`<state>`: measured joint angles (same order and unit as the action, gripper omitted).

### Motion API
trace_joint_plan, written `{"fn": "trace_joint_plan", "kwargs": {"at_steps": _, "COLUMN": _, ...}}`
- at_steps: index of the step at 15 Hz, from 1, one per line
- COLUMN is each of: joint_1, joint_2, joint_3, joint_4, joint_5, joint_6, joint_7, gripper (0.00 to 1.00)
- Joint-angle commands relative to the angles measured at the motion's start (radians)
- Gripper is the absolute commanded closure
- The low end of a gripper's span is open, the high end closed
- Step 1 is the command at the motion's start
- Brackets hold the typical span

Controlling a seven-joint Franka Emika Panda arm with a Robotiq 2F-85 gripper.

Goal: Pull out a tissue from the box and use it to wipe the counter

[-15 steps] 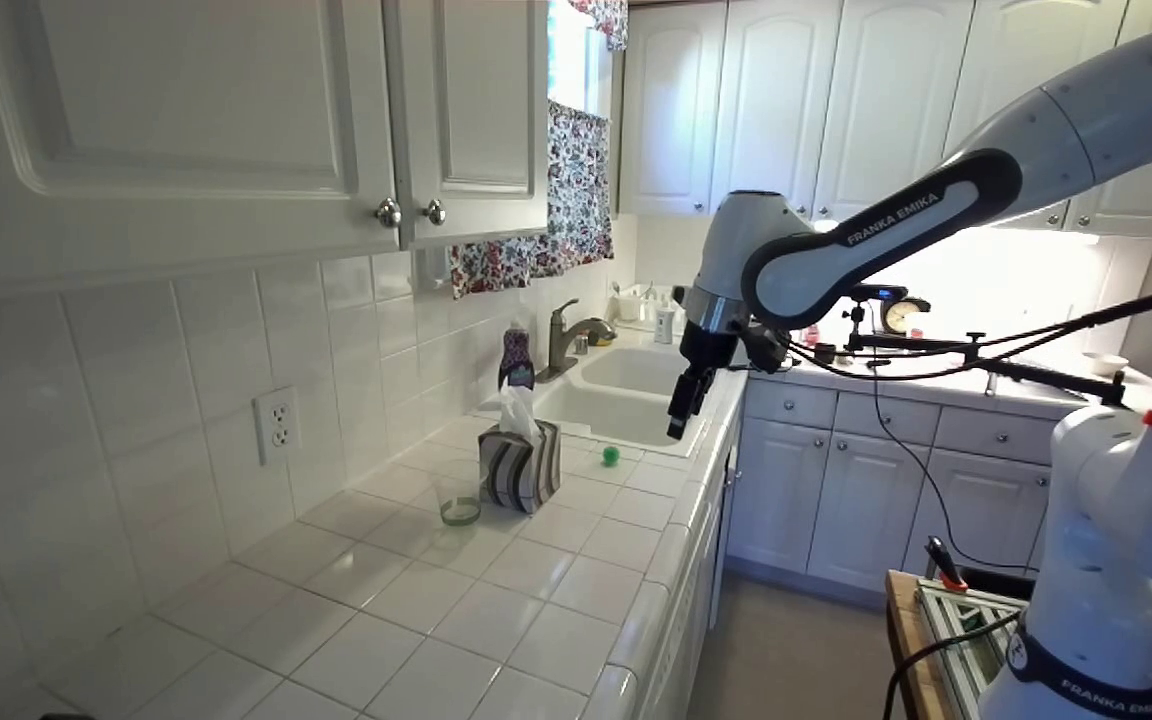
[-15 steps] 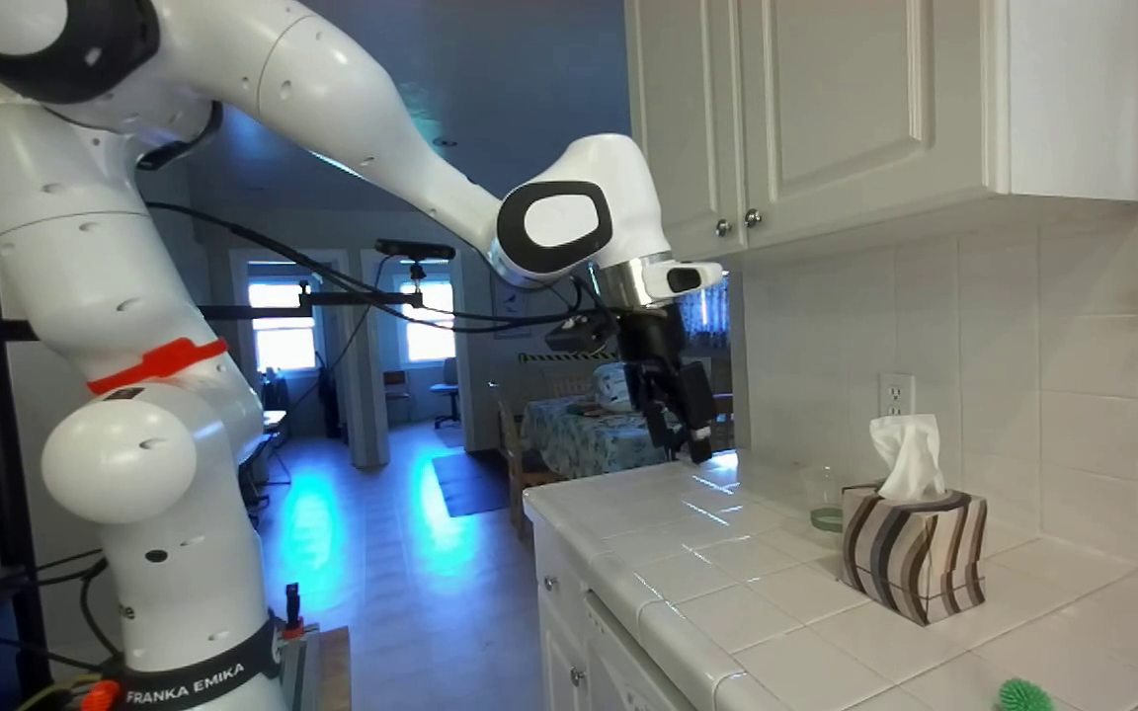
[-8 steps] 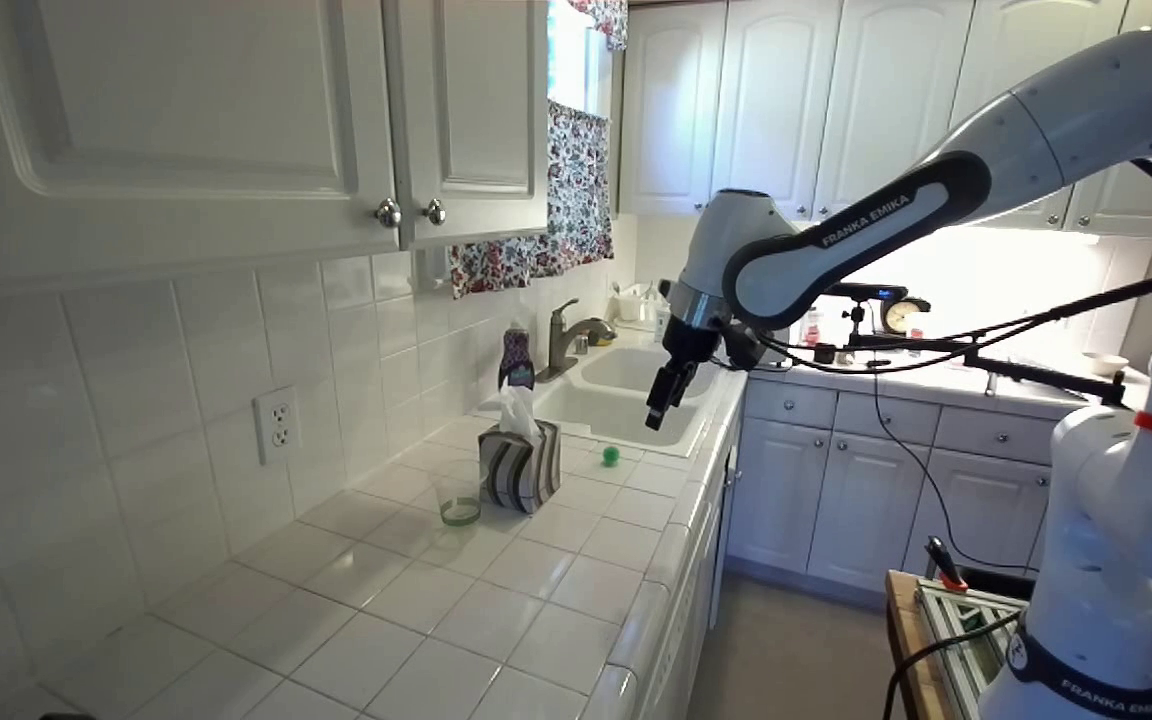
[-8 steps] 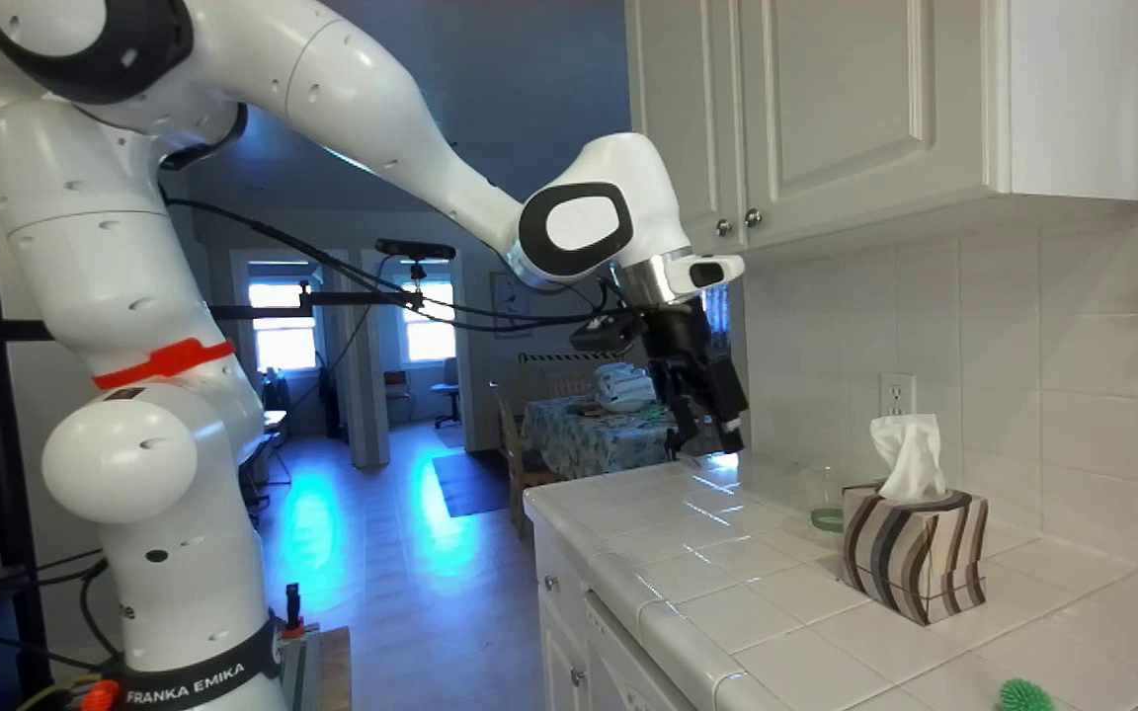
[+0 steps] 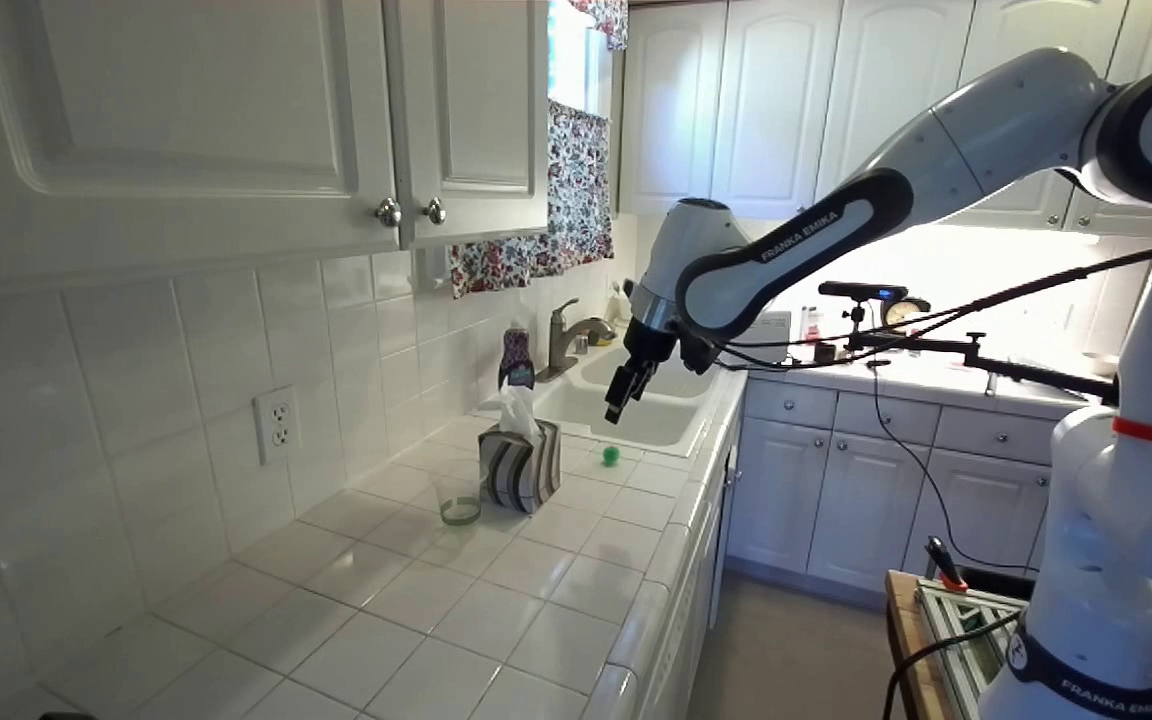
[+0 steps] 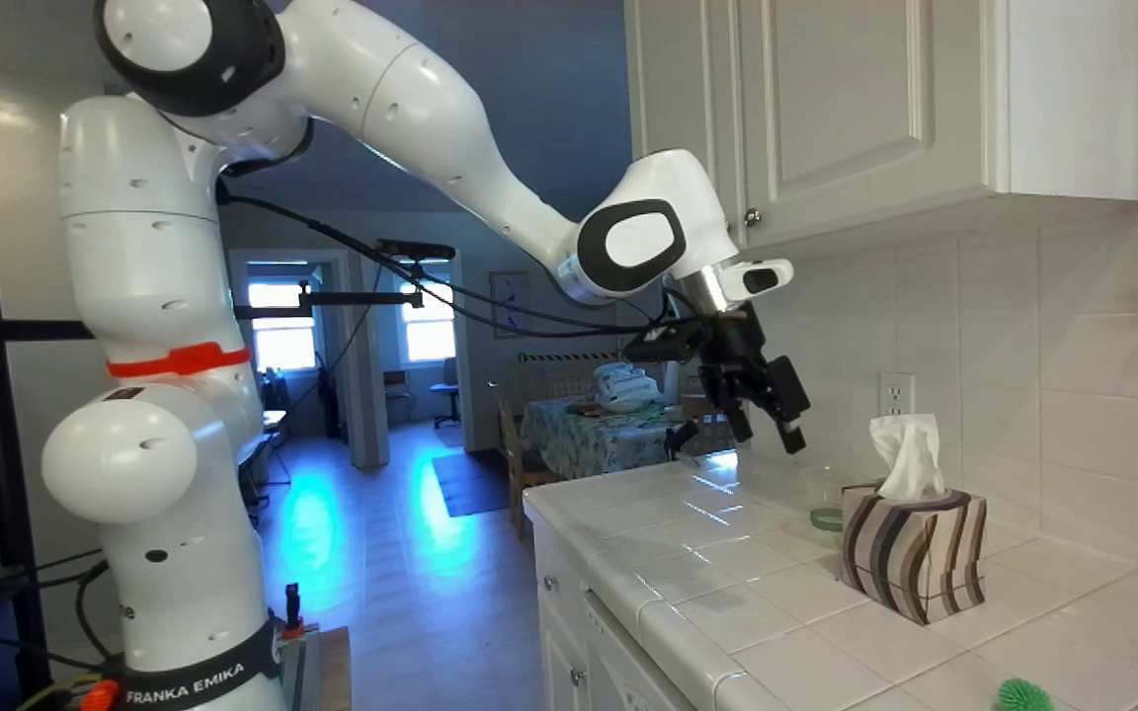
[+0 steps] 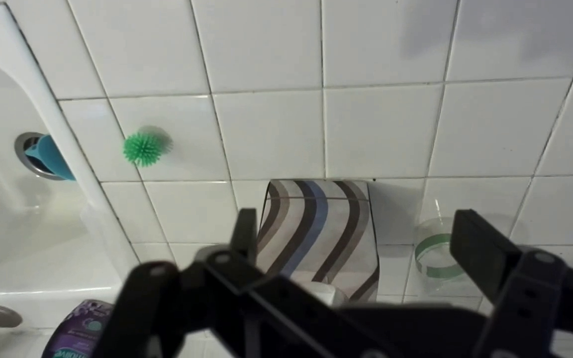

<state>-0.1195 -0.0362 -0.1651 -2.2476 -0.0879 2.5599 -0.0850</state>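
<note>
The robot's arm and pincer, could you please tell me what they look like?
The arm is glossy white, smooth and rounded, with a red band, a silvery collar above the pincer and black cables strung alongside. White FRANKA EMIKA lettering shows on a black panel and a black base band. The pincer itself is black, with two blocky fingers.

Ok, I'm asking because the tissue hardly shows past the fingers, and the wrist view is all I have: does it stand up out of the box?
Observer: Yes, both exterior views show the tissue standing up in a crumpled tuft above the top of the box.
Operator: Thanks. From there, am I touching it?
Observer: No, in both exterior views there is a visible gap between the fingers and the tissue.
</note>
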Motion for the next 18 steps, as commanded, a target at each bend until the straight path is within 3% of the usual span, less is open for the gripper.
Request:
{"fn": "trace_joint_plan", "kwargs": {"at_steps": 1, "joint_1": -0.006, "joint_2": 0.092, "joint_3": 0.007, "joint_4": 0.099, "joint_5": 0.089, "joint_6": 0.023, "joint_7": -0.069, "gripper": 0.0}}
{"fn": "trace_joint_plan", "kwargs": {"at_steps": 5, "joint_1": -0.018, "joint_2": 0.159, "joint_3": 0.019, "joint_4": 0.166, "joint_5": 0.197, "joint_6": 0.078, "joint_7": -0.121, "gripper": 0.0}}
{"fn": "trace_joint_plan", "kwargs": {"at_steps": 6, "joint_1": -0.011, "joint_2": 0.104, "joint_3": 0.016, "joint_4": 0.107, "joint_5": 0.136, "joint_6": 0.063, "joint_7": -0.064, "gripper": 0.0}}
{"fn": "trace_joint_plan", "kwargs": {"at_steps": 11, "joint_1": -0.017, "joint_2": 0.144, "joint_3": 0.026, "joint_4": 0.151, "joint_5": 0.183, "joint_6": 0.035, "joint_7": -0.096, "gripper": 0.0}}
{"fn": "trace_joint_plan", "kwargs": {"at_steps": 14, "joint_1": -0.016, "joint_2": 0.218, "joint_3": 0.013, "joint_4": 0.222, "joint_5": 0.142, "joint_6": 0.027, "joint_7": -0.021, "gripper": 0.0}}
{"fn": "trace_joint_plan", "kwargs": {"at_steps": 15, "joint_1": -0.023, "joint_2": 0.249, "joint_3": 0.024, "joint_4": 0.256, "joint_5": 0.178, "joint_6": 0.01, "joint_7": -0.073, "gripper": 0.0}}
{"fn": "trace_joint_plan", "kwargs": {"at_steps": 18, "joint_1": -0.028, "joint_2": 0.329, "joint_3": 0.021, "joint_4": 0.327, "joint_5": 0.151, "joint_6": 0.036, "joint_7": -0.05, "gripper": 0.0}}
